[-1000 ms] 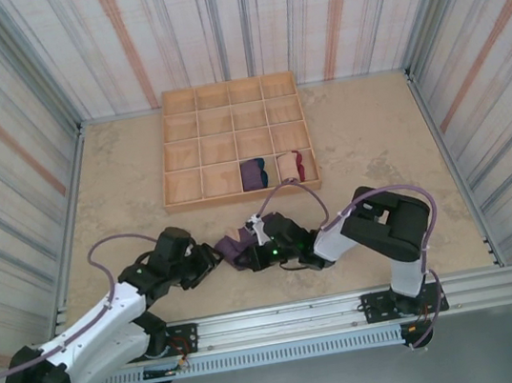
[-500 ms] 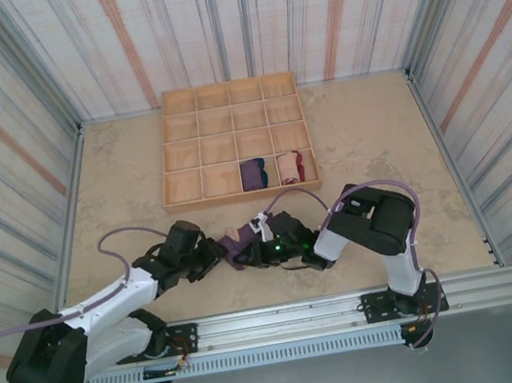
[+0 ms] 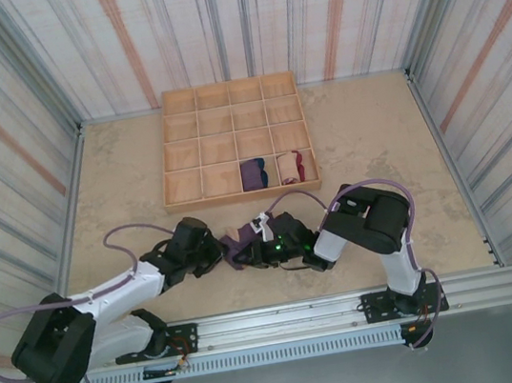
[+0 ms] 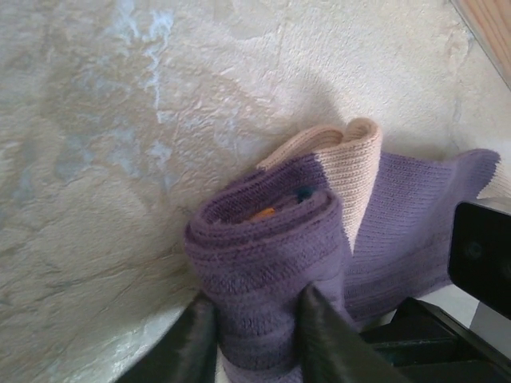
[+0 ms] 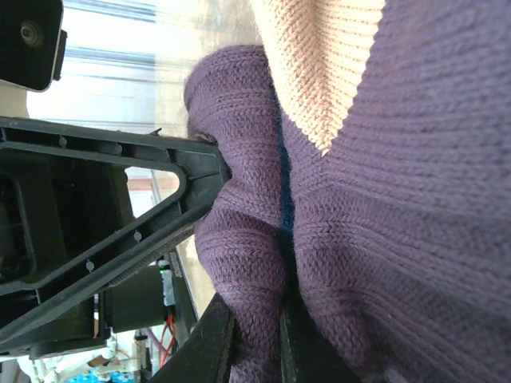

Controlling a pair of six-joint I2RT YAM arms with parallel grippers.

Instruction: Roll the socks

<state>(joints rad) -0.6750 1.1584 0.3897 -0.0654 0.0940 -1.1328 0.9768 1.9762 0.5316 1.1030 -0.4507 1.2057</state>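
Left gripper [image 4: 255, 331], now advanced toward 3 o'clock, clamps the purple sock roll [image 4: 267, 239] at 6 o'clock of the tray [image 3: 243, 195]; right gripper [image 5: 254, 335] pinches it too, its tail still flat, so rolling appears far from finished.

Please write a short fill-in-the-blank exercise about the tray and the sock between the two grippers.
The wooden tray holds ___ rolled socks.
Counting from the far wall, both lie in its ___ row.
The left gripper is shut on the tan-toed sock, whose body is ___.
The right gripper pinches the ___ sock.
Missing words: two; fourth; purple; same.
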